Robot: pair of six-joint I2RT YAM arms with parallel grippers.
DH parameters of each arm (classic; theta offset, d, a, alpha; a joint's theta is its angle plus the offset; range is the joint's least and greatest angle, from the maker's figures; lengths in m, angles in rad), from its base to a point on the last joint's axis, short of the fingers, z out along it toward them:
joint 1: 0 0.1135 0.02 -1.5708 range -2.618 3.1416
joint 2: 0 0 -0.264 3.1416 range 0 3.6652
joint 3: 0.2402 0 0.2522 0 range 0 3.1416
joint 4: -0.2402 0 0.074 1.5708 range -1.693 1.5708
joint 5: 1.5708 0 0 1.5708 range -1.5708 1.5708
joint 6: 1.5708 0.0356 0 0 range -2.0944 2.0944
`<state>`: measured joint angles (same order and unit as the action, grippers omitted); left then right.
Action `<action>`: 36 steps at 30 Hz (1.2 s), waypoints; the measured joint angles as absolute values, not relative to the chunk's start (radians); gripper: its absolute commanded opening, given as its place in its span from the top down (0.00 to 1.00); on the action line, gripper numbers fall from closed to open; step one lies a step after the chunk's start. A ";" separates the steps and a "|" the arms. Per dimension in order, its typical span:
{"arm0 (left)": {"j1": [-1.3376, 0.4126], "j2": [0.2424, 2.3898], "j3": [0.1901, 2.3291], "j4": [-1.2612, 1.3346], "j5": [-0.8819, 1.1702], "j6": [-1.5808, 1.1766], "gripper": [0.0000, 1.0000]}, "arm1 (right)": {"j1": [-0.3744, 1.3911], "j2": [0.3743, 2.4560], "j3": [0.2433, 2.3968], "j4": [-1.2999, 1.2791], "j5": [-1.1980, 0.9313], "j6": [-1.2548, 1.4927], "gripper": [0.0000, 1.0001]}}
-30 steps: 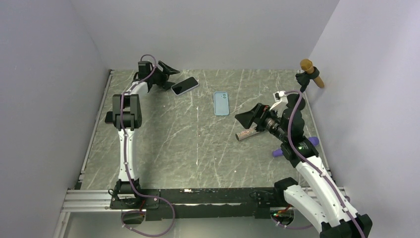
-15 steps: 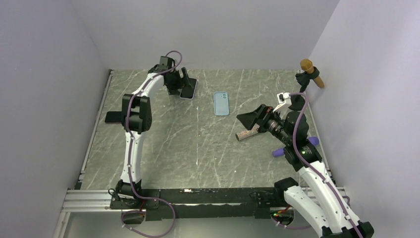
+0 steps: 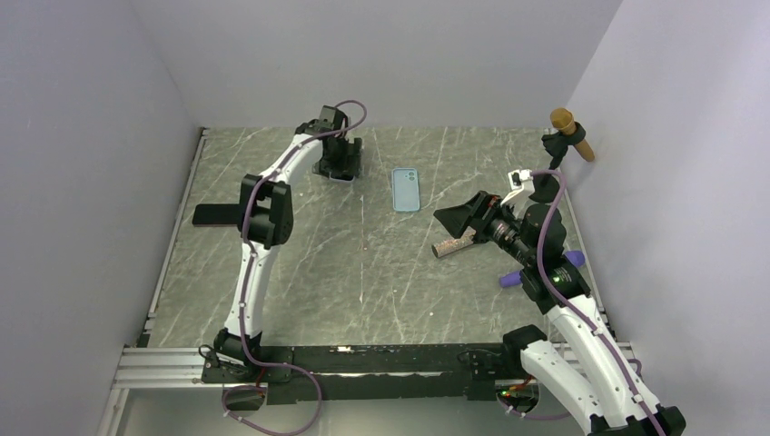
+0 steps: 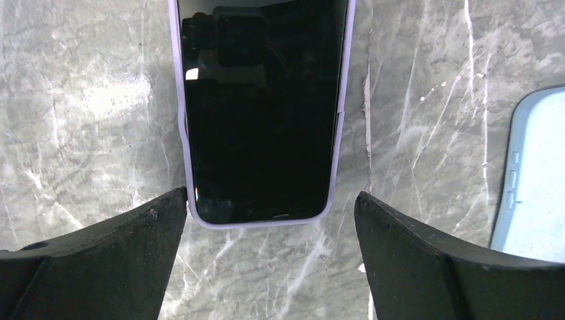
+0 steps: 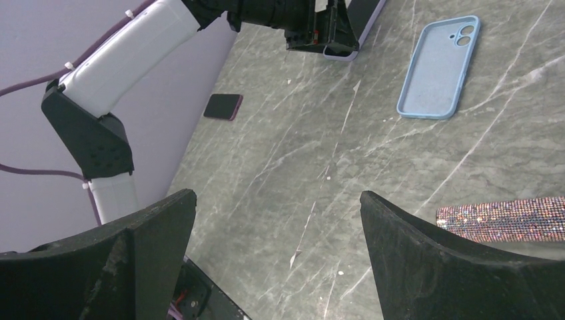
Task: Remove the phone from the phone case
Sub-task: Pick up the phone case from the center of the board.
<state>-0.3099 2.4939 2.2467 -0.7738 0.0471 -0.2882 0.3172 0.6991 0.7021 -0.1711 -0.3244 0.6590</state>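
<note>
Extraction not yet begun: the phone sits fully in its case.
We find the left gripper (image 4: 270, 200) spread wide and empty over the phone (image 4: 263, 113) in its lilac case (image 4: 260, 223), upper centre of the wrist frame. The right gripper (image 5: 276, 195) is likewise spread, well apart. Removal is entirely outstanding.

The grey-green, stone-look tabletop (image 4: 86, 100) is smooth, white-veined and carries a soft sheen. The pale blue phone case (image 5: 438, 67) looks like smooth, matt silicone or plastic. To its left, the phone (image 4: 263, 113) shows a glossy black glass face that mirrors the camera, set in a lilac case (image 4: 261, 225) with a smooth satin rim. To the right of the blue case, a cylindrical glitter-covered tube (image 5: 506, 220) looks rough and sparkly. The fingers (image 4: 100, 260) of the left gripper (image 4: 270, 195) are black, matt, finely grainy plastic.
</note>
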 measured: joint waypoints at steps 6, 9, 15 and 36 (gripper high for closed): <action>-0.326 2.520 2.286 -0.798 -0.001 -0.213 0.01 | 0.317 0.699 0.702 -0.171 -0.324 0.660 0.04; -0.334 2.522 2.295 -0.808 -0.038 -0.175 0.01 | 0.317 0.701 0.702 -0.170 -0.324 0.663 0.04; -0.366 2.541 2.318 -0.813 -0.107 -0.118 0.00 | 0.317 0.712 0.702 -0.163 -0.324 0.673 0.04; -0.359 2.363 1.987 -0.643 -0.059 -0.041 0.39 | 0.317 0.736 0.702 -0.141 -0.324 0.675 0.04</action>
<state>-0.3588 2.3627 1.9865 -0.6434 -0.0589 -0.0406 0.3172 0.7361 0.7021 -0.1413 -0.3244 0.6754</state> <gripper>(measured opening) 0.699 0.960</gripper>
